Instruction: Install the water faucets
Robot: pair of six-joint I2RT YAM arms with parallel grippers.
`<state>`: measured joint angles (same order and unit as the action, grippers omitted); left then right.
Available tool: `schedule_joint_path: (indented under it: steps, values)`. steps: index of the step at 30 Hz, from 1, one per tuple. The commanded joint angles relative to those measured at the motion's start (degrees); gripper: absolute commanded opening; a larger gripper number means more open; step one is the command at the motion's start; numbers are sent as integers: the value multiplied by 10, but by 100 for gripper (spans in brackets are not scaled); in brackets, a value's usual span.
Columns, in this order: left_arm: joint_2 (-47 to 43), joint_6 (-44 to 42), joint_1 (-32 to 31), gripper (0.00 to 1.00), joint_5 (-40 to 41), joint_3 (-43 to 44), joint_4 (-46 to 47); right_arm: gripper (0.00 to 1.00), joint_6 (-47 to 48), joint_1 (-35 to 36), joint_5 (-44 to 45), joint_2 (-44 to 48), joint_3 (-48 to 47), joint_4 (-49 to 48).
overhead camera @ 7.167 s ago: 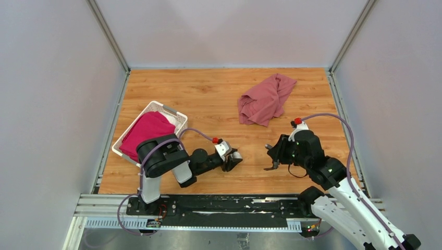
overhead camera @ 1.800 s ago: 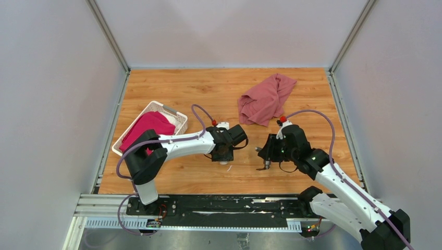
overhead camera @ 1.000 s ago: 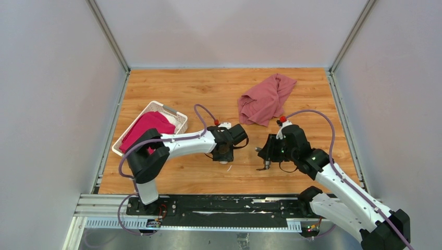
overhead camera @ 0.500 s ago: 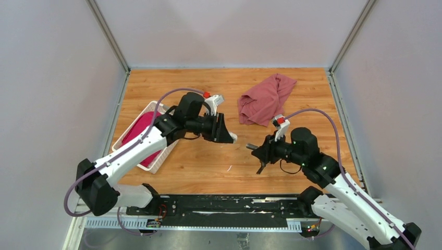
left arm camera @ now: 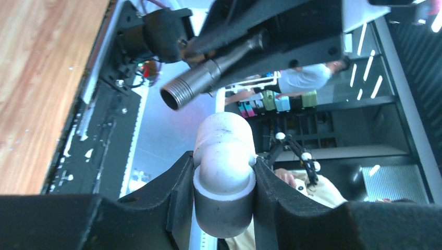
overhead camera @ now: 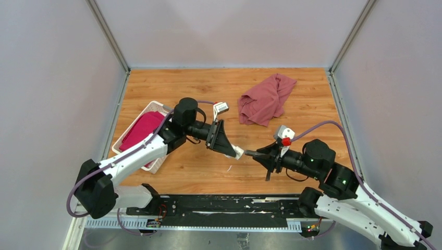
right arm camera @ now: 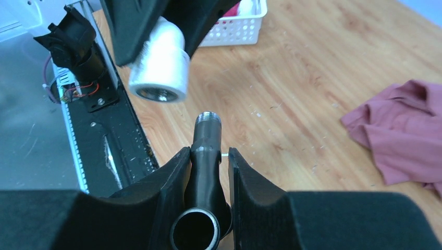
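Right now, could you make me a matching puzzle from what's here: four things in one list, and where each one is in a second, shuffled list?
Things:
1. white fitting
2. dark grey tap
3. dusty-red cloth
4. white basket

Places:
A. gripped in the right end effector
B. crumpled on the table, far right
C. gripped in the left end effector
D. by the table's left edge, magenta fabric inside

Pairs: 1-C, 2-A, 3-B, 4-D
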<state>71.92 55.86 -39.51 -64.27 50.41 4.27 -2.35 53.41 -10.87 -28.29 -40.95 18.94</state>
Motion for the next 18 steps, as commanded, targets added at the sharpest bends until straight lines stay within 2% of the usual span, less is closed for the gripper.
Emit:
schedule_joint_path:
  steps: [1,6,10,14,18]
  values:
    - [-30,68,0,0,-48,33,47,0,52,11,33,46,-12,-31]
    - [-30,120,14,0,-44,50,65,0,43,11,47,75,-17,-80]
    - [-22,158,63,0,-37,36,71,0,40,11,67,60,-14,-96]
    - [-28,217,125,0,-33,-14,125,0,53,16,156,57,14,-128]
    - [-31,223,164,0,-51,-41,127,0,101,44,269,49,32,-154]
